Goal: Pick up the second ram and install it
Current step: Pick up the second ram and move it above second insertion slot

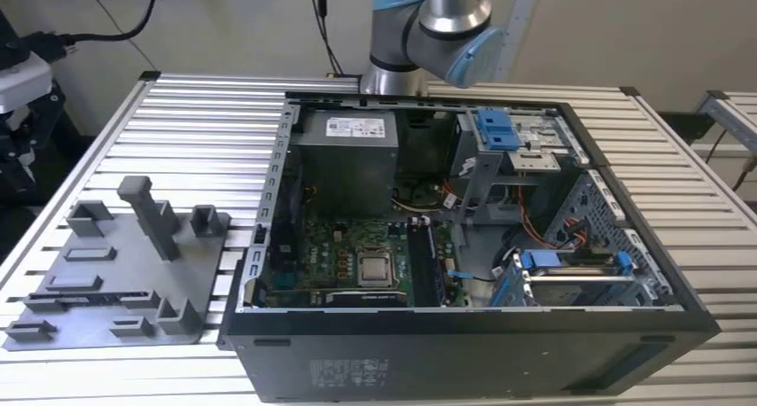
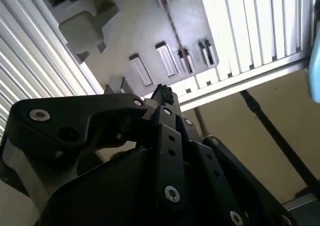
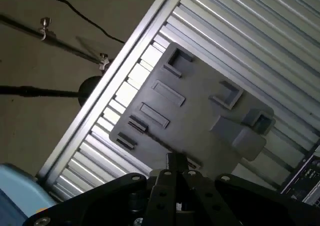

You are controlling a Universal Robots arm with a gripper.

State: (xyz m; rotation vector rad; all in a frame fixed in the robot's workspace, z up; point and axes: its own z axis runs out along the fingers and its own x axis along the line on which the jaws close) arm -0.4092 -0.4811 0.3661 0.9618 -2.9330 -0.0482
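**End effector high over the tray, ram edge-up in its slot**

We start at the grey tray (image 1: 119, 273) on the slatted counter (image 1: 201, 131). It lies well below the end effector (image 3: 176, 160), whose tips are clenched together with nothing visible between them. Just beyond those tips a thin dark strip runs edge-up along the tray's long slot, and I take that for the second ram (image 3: 160, 143). Best approach, I'd say: square up along the strip, aim for its middle, come down plumb. Further across sit the open case (image 1: 473, 357) and the green motherboard (image 1: 331, 246).

Readable text: "DELL" on the motherboard.
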